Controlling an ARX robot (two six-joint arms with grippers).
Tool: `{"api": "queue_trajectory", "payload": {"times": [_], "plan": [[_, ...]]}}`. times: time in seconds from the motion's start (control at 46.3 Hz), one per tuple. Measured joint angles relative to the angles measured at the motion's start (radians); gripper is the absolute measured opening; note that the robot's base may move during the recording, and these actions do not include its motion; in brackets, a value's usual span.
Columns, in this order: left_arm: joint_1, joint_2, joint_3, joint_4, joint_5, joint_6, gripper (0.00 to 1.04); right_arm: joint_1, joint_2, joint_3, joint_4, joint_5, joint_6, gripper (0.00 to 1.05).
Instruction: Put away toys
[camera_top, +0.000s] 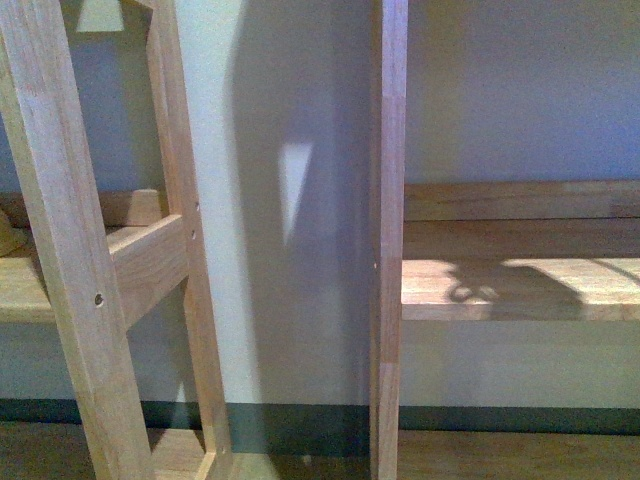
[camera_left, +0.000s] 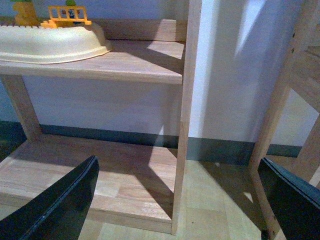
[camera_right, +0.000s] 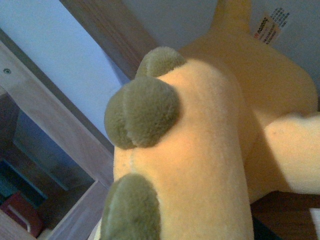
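Note:
The plush toy fills the right wrist view: soft orange-yellow fabric with olive-green rounded patches and a small printed tag. My right gripper is shut on it; its fingers are hidden behind the plush. My left gripper is open and empty, its two dark fingers wide apart, low in front of a wooden shelf unit. Neither arm nor the toy shows in the front view.
A wooden shelving frame with a shelf board stands against a pale wall. In the left wrist view a cream tub with an orange toy fence sits on the upper shelf; a lower shelf lies near the floor.

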Motion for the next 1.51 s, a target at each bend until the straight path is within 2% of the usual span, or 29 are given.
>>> {"api": "queue_trajectory", "payload": {"times": [0.108,0.453,0.777,0.949,1.144,1.359,1.51], "plan": [[0.0,0.0,0.0,0.0,0.0,0.0,0.99,-0.006,0.0,-0.001,0.005,0.0,0.0,0.45],[0.0,0.0,0.0,0.0,0.0,0.0,0.99,-0.024,-0.032,-0.03,0.018,0.017,-0.003,1.05],[0.0,0.0,0.0,0.0,0.0,0.0,0.99,-0.031,-0.146,-0.112,0.048,0.03,-0.029,1.04],[0.0,0.0,0.0,0.0,0.0,0.0,0.99,-0.029,-0.219,-0.184,0.072,0.064,-0.055,1.04],[0.0,0.0,0.0,0.0,0.0,0.0,0.99,-0.028,-0.32,-0.32,0.125,0.145,-0.124,1.04],[0.0,0.0,0.0,0.0,0.0,0.0,0.99,-0.01,-0.542,-0.609,0.188,0.302,-0.352,1.04],[0.0,0.0,0.0,0.0,0.0,0.0,0.99,0.029,-0.706,-0.831,0.259,0.347,-0.513,1.04]]}}
